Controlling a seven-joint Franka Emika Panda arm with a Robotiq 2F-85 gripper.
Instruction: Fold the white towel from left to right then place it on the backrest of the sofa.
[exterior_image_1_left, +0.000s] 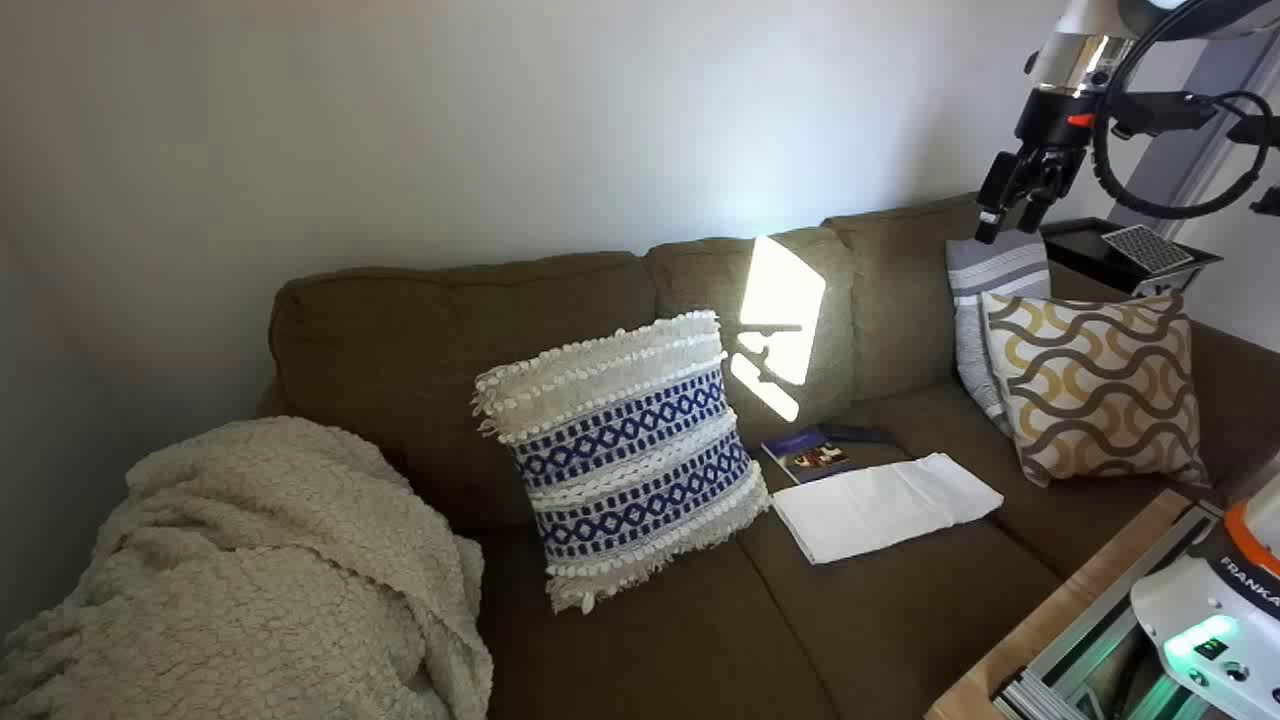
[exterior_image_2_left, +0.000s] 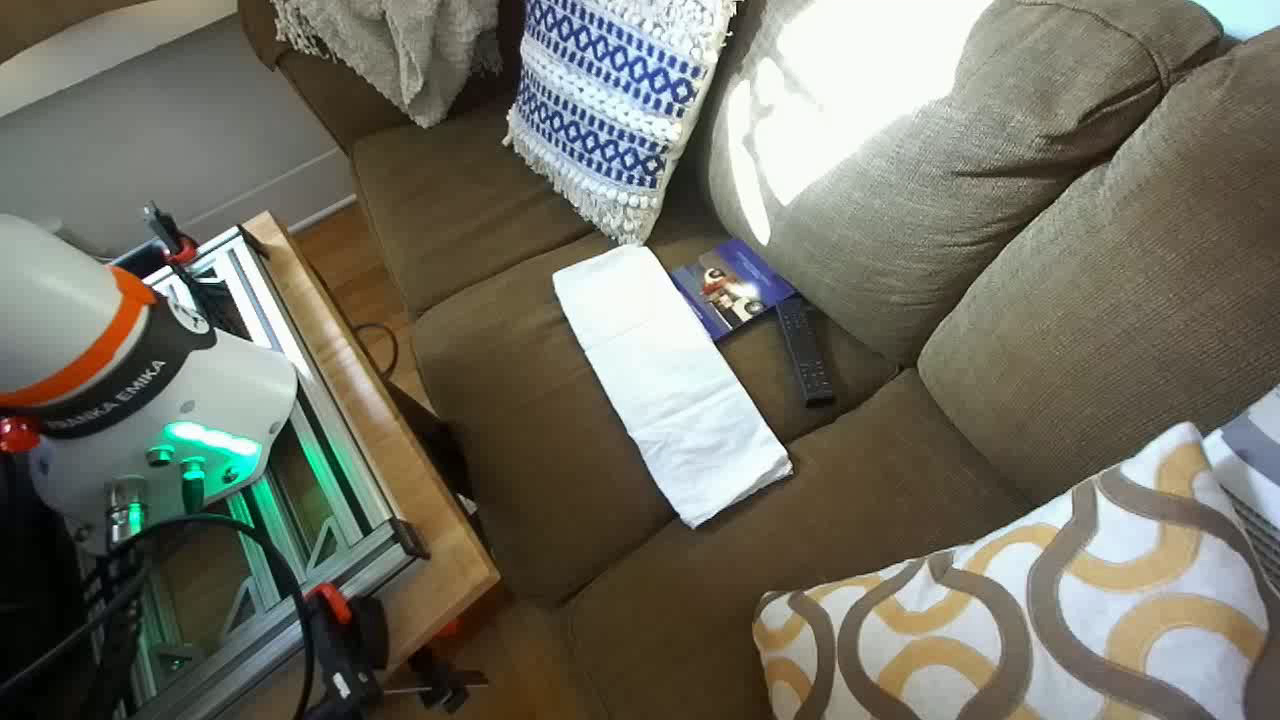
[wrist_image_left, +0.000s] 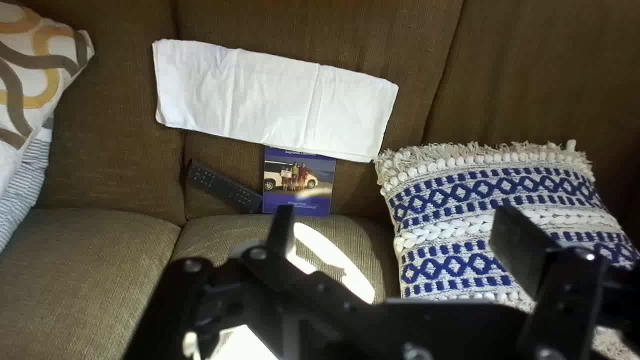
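1. Upper centre, wrist view: white rectangular cloth towel (wrist_image_left: 270, 102), brown fabric sofa seat (wrist_image_left: 320, 25) open above its edge.
2. Lower centre: your black two-fingered gripper (wrist_image_left: 393, 220), spread, partly hides the brown padded backrest (wrist_image_left: 100, 270).

A towel (exterior_image_2_left: 672, 385) lies on the sofa (exterior_image_2_left: 520, 420) — booklet (exterior_image_2_left: 728, 290) and remote (exterior_image_2_left: 804, 352) behind.

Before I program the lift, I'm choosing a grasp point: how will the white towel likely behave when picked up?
The white towel will likely be floppy, given its soft creases. It is probably light for its size: it looks thin and lies flat. Layers seem to show along an edge, so pinching only the top might unfold it.
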